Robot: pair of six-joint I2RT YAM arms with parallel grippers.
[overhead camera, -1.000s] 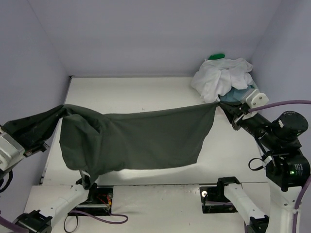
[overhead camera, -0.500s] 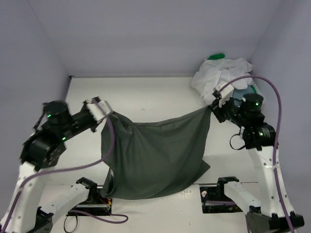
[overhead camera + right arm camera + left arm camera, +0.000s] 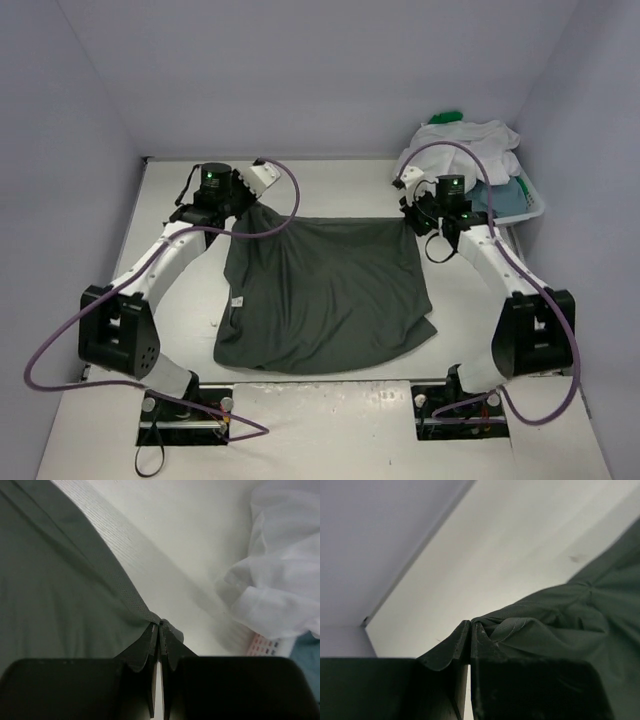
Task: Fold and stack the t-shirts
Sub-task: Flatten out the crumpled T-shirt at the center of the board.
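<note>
Slippage is my first worry. Each hand is clenched on only a thin pinch of the dark grey t-shirt (image 3: 325,300): the left hand (image 3: 242,207) bites a bunched fold at one far corner, and the right hand (image 3: 412,215) nips the other corner right at its hem. In the wrist views, very little cloth sits between the pads of the left hand (image 3: 470,625) or the right hand (image 3: 160,625). I judge that a sharp tug or an uneven pull could drag a corner free.

The shirt lies spread on the tabletop (image 3: 330,185), running from both hands back toward the arm bases. It is not flat. The edge farthest from the hands curves and ripples, and the side below the left hand looks tucked under. If I let go now and fold, those creases get locked in and the fold comes out crooked.

The white t-shirt (image 3: 460,150) is heaped just beyond the right hand, spilling over the basket (image 3: 535,205) along with the green t-shirt (image 3: 447,116) and the blue-grey t-shirt (image 3: 500,195). A swing outward on that side could snag the heap and pull it onto the tabletop.
</note>
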